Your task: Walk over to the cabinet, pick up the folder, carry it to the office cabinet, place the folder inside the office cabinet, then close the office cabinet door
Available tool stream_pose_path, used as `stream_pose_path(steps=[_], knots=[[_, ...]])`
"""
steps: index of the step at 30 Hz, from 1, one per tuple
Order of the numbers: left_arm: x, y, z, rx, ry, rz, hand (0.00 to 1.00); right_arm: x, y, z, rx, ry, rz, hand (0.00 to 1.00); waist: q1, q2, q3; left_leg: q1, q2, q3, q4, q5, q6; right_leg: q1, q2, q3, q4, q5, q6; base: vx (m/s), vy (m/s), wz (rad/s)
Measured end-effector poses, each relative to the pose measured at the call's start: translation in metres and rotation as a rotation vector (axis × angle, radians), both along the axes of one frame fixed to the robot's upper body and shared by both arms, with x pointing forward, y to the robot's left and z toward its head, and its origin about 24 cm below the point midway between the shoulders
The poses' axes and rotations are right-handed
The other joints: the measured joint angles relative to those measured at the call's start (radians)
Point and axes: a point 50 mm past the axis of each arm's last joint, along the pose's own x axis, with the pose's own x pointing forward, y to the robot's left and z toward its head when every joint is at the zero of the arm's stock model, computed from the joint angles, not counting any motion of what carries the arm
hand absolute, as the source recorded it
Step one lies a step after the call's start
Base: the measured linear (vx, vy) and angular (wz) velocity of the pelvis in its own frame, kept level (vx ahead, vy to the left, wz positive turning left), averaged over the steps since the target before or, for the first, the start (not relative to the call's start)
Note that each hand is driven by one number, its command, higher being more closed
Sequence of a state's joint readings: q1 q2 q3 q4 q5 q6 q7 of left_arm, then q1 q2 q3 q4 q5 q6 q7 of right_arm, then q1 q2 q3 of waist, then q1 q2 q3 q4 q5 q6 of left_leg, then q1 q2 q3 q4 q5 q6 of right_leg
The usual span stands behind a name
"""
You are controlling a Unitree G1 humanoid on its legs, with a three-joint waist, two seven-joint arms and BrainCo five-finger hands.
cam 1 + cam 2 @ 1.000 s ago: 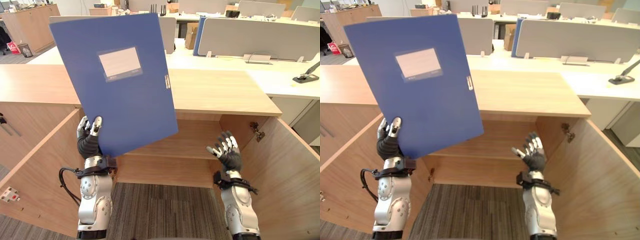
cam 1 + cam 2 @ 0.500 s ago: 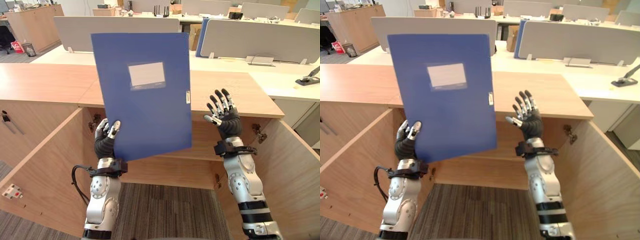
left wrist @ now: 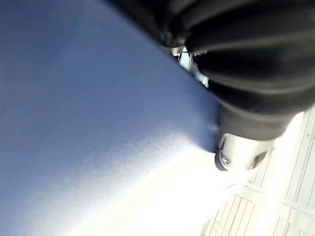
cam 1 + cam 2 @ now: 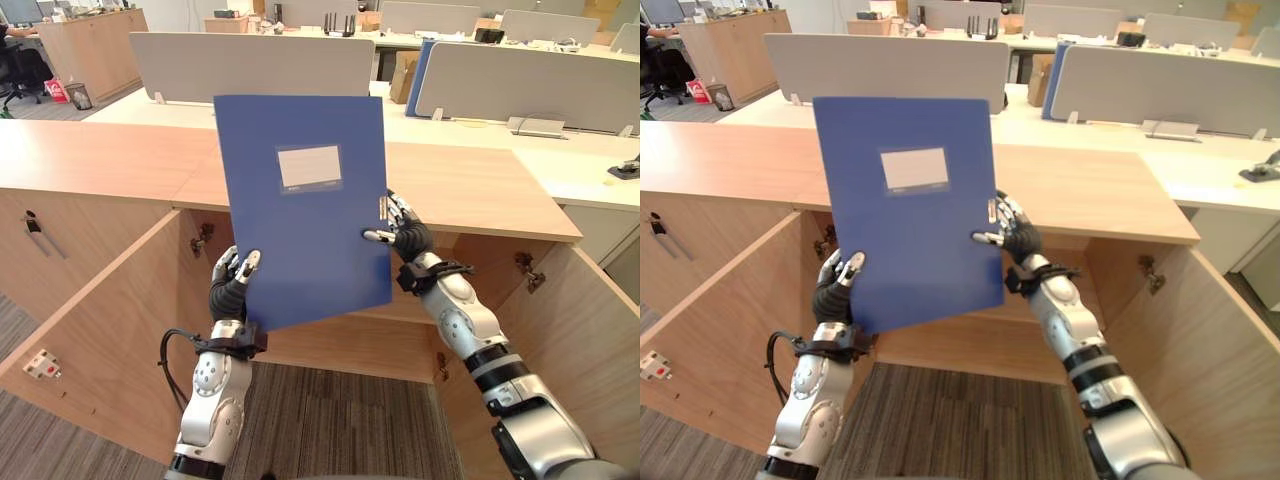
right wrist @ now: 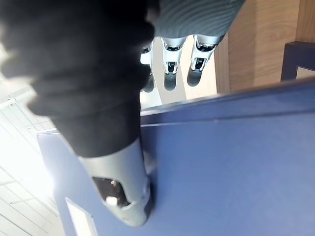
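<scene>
**Folder held upright by the left hand before the open cabinet**

Folder (image 4: 300,210), blue with a pale label on its front, stands on end in the air in front of the cabinet (image 4: 330,345). Its lower edge hangs level with the opening. The left hand (image 4: 230,292) grips the lower left corner, with the thumb on the front face and the fingers behind, pinching the cover. That corner hold appears to take the weight.

The right hand (image 4: 405,238) meets the right edge beside the small clasp. Its thumb lies flat on the front and its fingers (image 5: 170,73) reach fairly straight past the edge to the back, not yet pinching it. Once closed, this second hand will probably stop the tall folder from swinging on its corner.

Both doors (image 4: 95,330) stand wide open to the left and right, leaving the shelf (image 4: 420,308) under the wooden surface (image 4: 480,185) clear to reach. The folder has been carried over but not yet placed inside. It will likely need lowering and tipping to pass under the top.
</scene>
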State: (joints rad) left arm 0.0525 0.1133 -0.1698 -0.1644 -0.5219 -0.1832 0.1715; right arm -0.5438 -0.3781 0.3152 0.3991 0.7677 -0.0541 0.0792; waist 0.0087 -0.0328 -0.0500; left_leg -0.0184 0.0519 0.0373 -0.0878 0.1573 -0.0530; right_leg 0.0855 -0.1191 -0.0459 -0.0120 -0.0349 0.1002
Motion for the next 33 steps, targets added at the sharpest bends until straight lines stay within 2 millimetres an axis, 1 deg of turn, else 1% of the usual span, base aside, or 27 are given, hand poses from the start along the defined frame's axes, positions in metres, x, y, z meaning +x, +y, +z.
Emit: stream_pose_path(steps=[5, 8, 10, 14, 19, 20, 24, 25, 30, 33], knots=[[0.000, 0.004, -0.001, 0.008, 0.008, -0.003, 1.00, 0.005, 0.011, -0.004, -0.015, 0.044, 0.042, 0.00, 0.007, 0.000, 0.000, -0.006, 0.010, -0.008, 0.000, 0.005, -0.007, -0.001, 0.014, -0.005, -0.004, 0.005, -0.007, -0.01, -0.010, 0.03], [0.001, 0.003, -0.004, 0.010, 0.024, -0.005, 1.00, 0.007, 0.017, 0.000, -0.039, 0.038, 0.075, 0.00, 0.008, 0.001, 0.000, -0.009, 0.013, -0.011, 0.000, 0.007, -0.010, -0.001, 0.018, -0.007, -0.006, 0.007, -0.010, -0.01, -0.007, 0.02], [0.002, 0.000, -0.003, 0.021, 0.020, -0.028, 1.00, 0.008, 0.021, 0.003, -0.040, 0.035, 0.119, 0.00, 0.008, 0.001, 0.000, -0.013, 0.015, -0.016, 0.000, 0.009, -0.011, -0.001, 0.020, -0.011, -0.008, 0.009, -0.012, 0.00, -0.005, 0.06], [0.007, 0.002, 0.004, 0.041, -0.007, -0.048, 1.00, 0.007, 0.021, 0.004, -0.014, 0.042, 0.169, 0.00, 0.019, 0.001, 0.000, -0.015, 0.022, -0.022, 0.000, 0.010, -0.014, 0.001, 0.028, -0.016, -0.011, 0.010, -0.014, 0.00, -0.005, 0.03], [0.007, 0.005, 0.006, 0.022, -0.025, -0.063, 1.00, 0.006, 0.021, 0.008, -0.008, 0.032, 0.222, 0.00, 0.023, 0.003, 0.001, -0.015, 0.023, -0.021, 0.000, 0.010, -0.014, 0.001, 0.030, -0.016, -0.014, 0.010, -0.015, 0.00, 0.000, 0.00], [0.008, 0.006, 0.004, -0.002, -0.026, -0.081, 1.00, 0.005, 0.021, 0.010, -0.009, 0.020, 0.234, 1.00, 0.024, 0.004, 0.001, -0.015, 0.023, -0.021, 0.000, 0.010, -0.014, 0.001, 0.030, -0.015, -0.015, 0.010, -0.015, 0.00, 0.000, 0.00], [0.009, 0.013, -0.004, -0.065, -0.011, -0.114, 1.00, 0.003, 0.025, 0.012, -0.003, 0.017, 0.274, 1.00, 0.026, 0.006, 0.001, -0.015, 0.027, -0.019, 0.000, 0.009, -0.016, 0.001, 0.033, -0.011, -0.018, 0.012, -0.018, 0.00, 0.000, 0.00], [0.009, 0.015, -0.006, -0.072, -0.011, -0.121, 0.00, 0.002, 0.025, 0.013, 0.002, 0.017, 0.285, 1.00, 0.027, 0.006, 0.001, -0.015, 0.028, -0.018, 0.000, 0.008, -0.016, 0.001, 0.034, -0.010, -0.019, 0.013, -0.018, 0.00, 0.000, 0.00], [0.009, 0.015, -0.009, -0.111, -0.030, -0.184, 0.00, 0.000, 0.026, 0.018, -0.006, -0.008, 0.310, 1.00, 0.036, 0.007, 0.001, -0.015, 0.038, -0.015, 0.000, 0.006, -0.023, 0.003, 0.043, -0.008, -0.030, 0.018, -0.026, 0.01, -0.002, -0.03], [0.009, 0.015, -0.012, -0.111, -0.032, -0.209, 0.00, 0.000, 0.027, 0.018, -0.014, -0.006, 0.314, 1.00, 0.037, 0.010, 0.000, -0.015, 0.043, -0.015, 0.001, 0.004, -0.028, 0.005, 0.049, -0.008, -0.036, 0.020, -0.028, 0.00, 0.000, 0.00]])
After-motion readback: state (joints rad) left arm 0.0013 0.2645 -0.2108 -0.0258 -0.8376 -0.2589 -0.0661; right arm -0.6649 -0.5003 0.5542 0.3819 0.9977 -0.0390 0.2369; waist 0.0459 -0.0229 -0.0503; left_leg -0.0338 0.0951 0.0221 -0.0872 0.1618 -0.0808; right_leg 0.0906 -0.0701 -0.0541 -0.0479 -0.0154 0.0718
